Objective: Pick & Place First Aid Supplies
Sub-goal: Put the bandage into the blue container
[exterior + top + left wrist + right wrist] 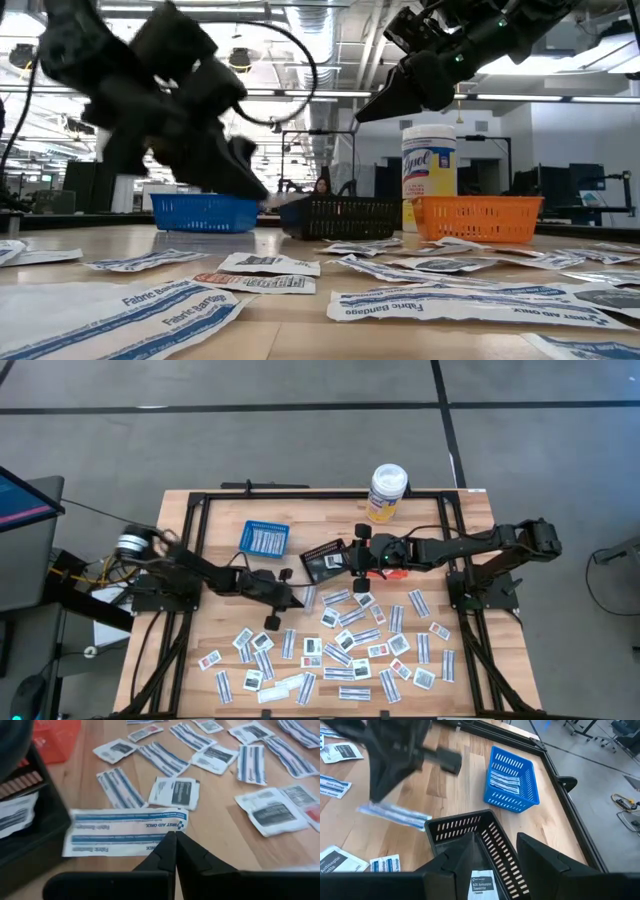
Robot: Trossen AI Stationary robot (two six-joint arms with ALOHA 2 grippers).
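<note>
Left wrist view: your left tool point(175, 836) pinches the long strip point(125, 831); lift it level toward the blue basket point(511, 779). Right tool point(495, 857) stands apart.

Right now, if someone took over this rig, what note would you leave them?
Left gripper: shut on a long fabric bandage strip, lifted near the black basket.
Right gripper: open, above the black basket, which already holds a white packet.
Blue basket: a few strips inside.
Orange basket: contents cannot be seen.
Left to do: dozens of packets are spread across the table, unsorted. Probably drop the held strip into a basket next.
</note>
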